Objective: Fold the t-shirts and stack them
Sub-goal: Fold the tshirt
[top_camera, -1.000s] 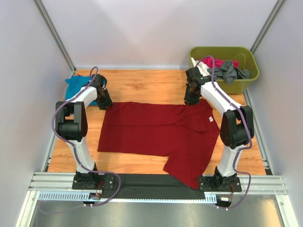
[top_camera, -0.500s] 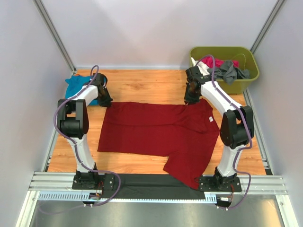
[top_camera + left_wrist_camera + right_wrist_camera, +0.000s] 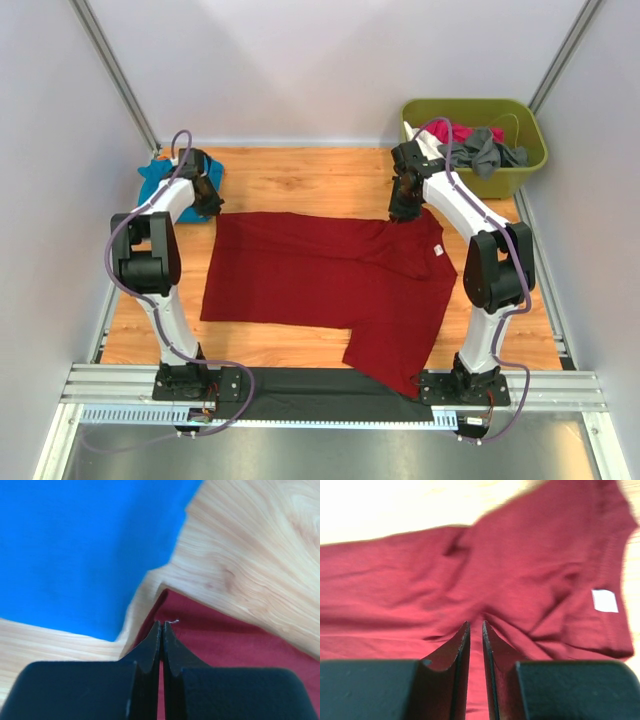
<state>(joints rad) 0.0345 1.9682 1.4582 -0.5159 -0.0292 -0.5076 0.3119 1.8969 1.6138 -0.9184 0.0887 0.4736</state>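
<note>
A dark red t-shirt (image 3: 330, 280) lies spread across the wooden table, its small white label (image 3: 438, 251) near the right side. My left gripper (image 3: 211, 207) is shut on the shirt's far left corner (image 3: 200, 640), with the cloth pinched at the fingertips (image 3: 162, 626). My right gripper (image 3: 401, 214) hovers empty over the far right part of the shirt. There the cloth (image 3: 520, 570) puckers below its narrow jaws (image 3: 475, 624), and the label (image 3: 604, 600) lies to the right. A teal-blue t-shirt (image 3: 152, 185) lies at the far left, just beyond the left gripper (image 3: 75, 545).
A green bin (image 3: 520, 178) at the far right corner holds pink and grey garments (image 3: 475, 145). One sleeve of the red shirt (image 3: 400, 375) hangs over the table's near edge onto the black strip. Grey walls stand close on both sides.
My left gripper has shut on the red shirt's far left corner and moved left and away, dragging that side of the shirt leftward. The right gripper has kept its place.
</note>
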